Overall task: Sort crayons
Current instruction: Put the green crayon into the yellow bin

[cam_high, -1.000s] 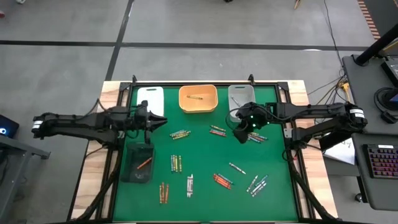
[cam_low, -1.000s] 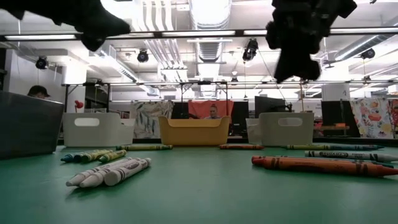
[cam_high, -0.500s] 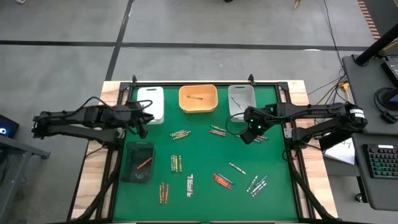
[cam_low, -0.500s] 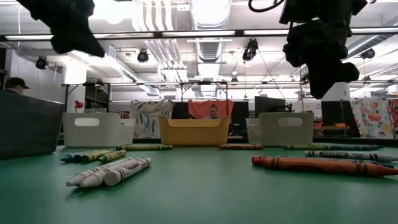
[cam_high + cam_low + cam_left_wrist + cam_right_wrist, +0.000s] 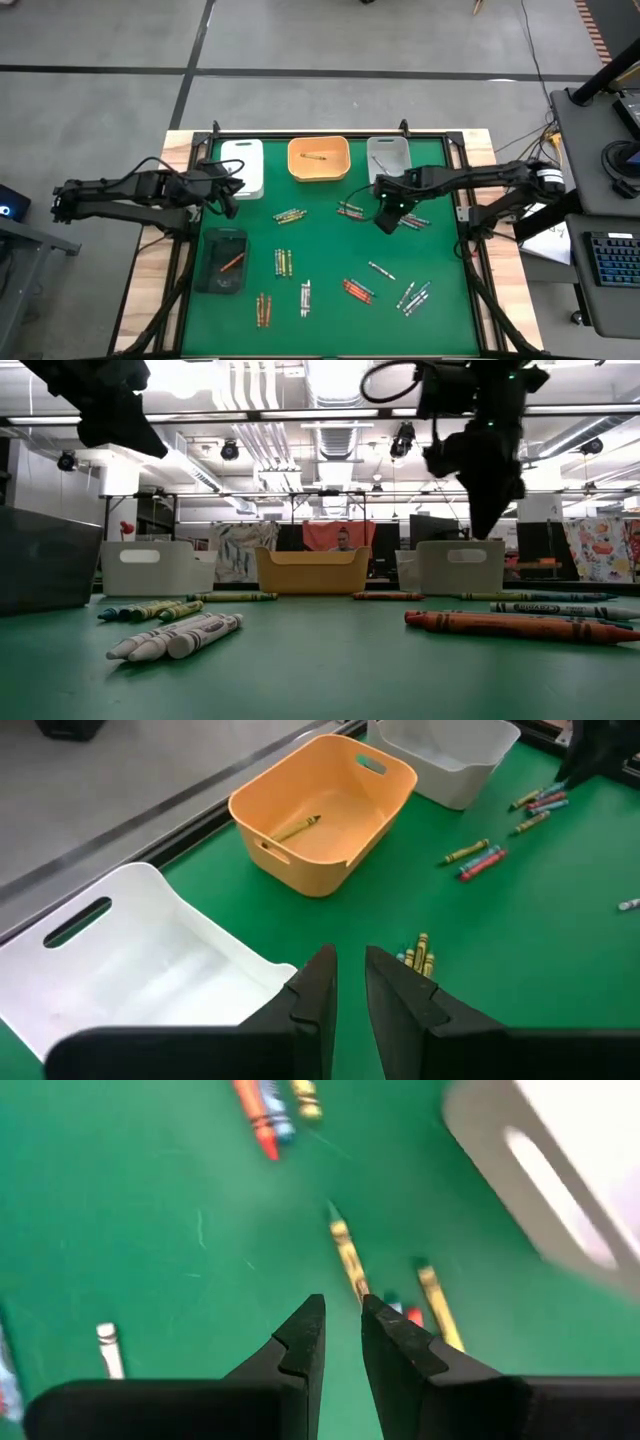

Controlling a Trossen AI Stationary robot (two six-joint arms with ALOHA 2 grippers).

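Near edge of the table (image 5: 440, 330): most crayons (image 5: 283, 262) lie loose, unsorted. Mid-table: right gripper (image 5: 385, 222), jaws nearly together, empty, above scattered crayons; left gripper (image 5: 233, 206) shut, empty, raised at the table's left edge beside the white tray. Far bins: orange bin (image 5: 318, 159) holds one.

- Three trays in a row at the surface (image 5: 440, 250) 12 o'clock edge: left tray (image 5: 243, 166), middle tray (image 5: 319, 158), right tray (image 5: 388, 157).
- One crayon (image 5: 313, 157) in the middle tray.
- Fourth tray (image 5: 222, 260) at 8 o'clock, one crayon inside.
- Loose crayons (image 5: 284, 262) scattered across centre to 5 o'clock.
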